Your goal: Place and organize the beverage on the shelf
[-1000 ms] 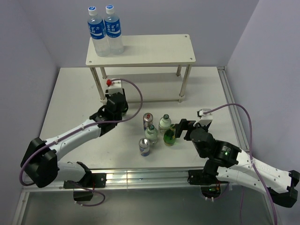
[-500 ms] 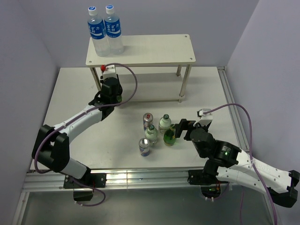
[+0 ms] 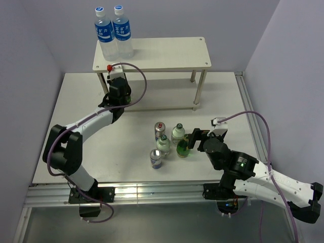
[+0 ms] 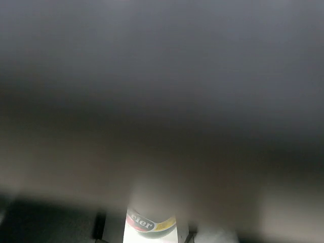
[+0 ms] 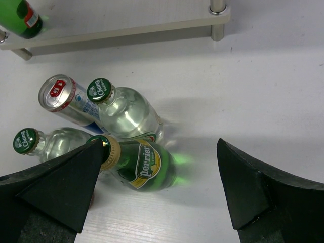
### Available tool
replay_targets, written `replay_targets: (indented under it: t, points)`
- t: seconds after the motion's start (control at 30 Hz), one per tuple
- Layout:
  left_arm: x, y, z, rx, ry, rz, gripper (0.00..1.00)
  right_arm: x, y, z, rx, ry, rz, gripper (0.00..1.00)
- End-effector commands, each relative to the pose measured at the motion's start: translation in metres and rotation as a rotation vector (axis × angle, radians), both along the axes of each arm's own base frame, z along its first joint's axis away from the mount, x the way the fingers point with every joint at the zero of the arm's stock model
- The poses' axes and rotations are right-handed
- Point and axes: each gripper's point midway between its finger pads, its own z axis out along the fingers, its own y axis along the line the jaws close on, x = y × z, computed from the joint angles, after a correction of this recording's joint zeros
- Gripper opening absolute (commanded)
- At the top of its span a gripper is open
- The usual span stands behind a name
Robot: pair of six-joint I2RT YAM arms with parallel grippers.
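Drinks crowd together on the table (image 3: 86, 152) right at the right gripper (image 5: 159, 149). A dark green bottle (image 5: 144, 172) with a yellow label sits between its fingers (image 5: 55, 187), close against the one on the left of the wrist view, whose tip overlaps the bottle's neck. Bare table separates it from the other finger. Just beyond it stands a clear bottle (image 5: 126, 114) with a green cap, a silver-blue can (image 5: 66, 101) is beside that, and a second clear bottle (image 5: 53, 144) is half hidden behind the same finger. A second can (image 3: 156, 158) stands at the cluster's near edge, off to that side of the gripper. This gripper is spread wide and grips nothing; whether the finger touches the bottle cannot be told. Ahead of it, open table runs to the front edge of the lower board (image 5: 126, 20) of the shelf (image 3: 167, 53). The other green bottle (image 5: 21, 17) is over that board near its left end, at the left gripper (image 3: 119, 96), which sits under the top board. Its wrist view is mostly a dark blur, with only a scrap of yellow label at the bottom edge, but it is pinching the bottle. Two water bottles (image 3: 123, 33) stand on the top board above it.
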Motion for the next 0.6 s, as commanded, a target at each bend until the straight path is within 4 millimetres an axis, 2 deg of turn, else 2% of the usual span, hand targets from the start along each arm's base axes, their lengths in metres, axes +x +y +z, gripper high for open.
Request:
replay_targets:
  t: [0.0, 0.13, 0.33, 0.37, 0.47, 0.53, 0.57]
  points:
    - [0.019, 0.003, 0.061, -0.077, -0.189, 0.022, 0.00, 0.004, 0.002, 0.003, 0.007, -0.020, -0.011, 1.00]
    - [0.028, 0.005, 0.057, -0.067, -0.191, 0.040, 0.00, 0.004, 0.003, 0.003, 0.007, -0.021, -0.011, 1.00]
    - [0.035, 0.006, 0.035, -0.051, -0.133, 0.058, 0.00, 0.004, 0.002, 0.002, 0.004, -0.020, -0.013, 1.00]
    - [0.035, 0.006, 0.032, -0.048, -0.125, 0.055, 0.05, 0.004, 0.002, 0.002, 0.003, -0.019, -0.013, 1.00]
    - [0.034, 0.006, 0.022, -0.032, -0.095, 0.053, 0.13, 0.004, 0.003, 0.002, 0.006, -0.020, -0.012, 1.00]
    - [0.033, 0.009, 0.016, -0.013, -0.077, 0.059, 0.15, 0.004, 0.003, 0.002, 0.007, -0.021, -0.011, 1.00]
    - [0.033, 0.008, 0.014, -0.009, -0.068, 0.059, 0.20, 0.003, 0.002, 0.002, 0.007, -0.020, -0.009, 1.00]
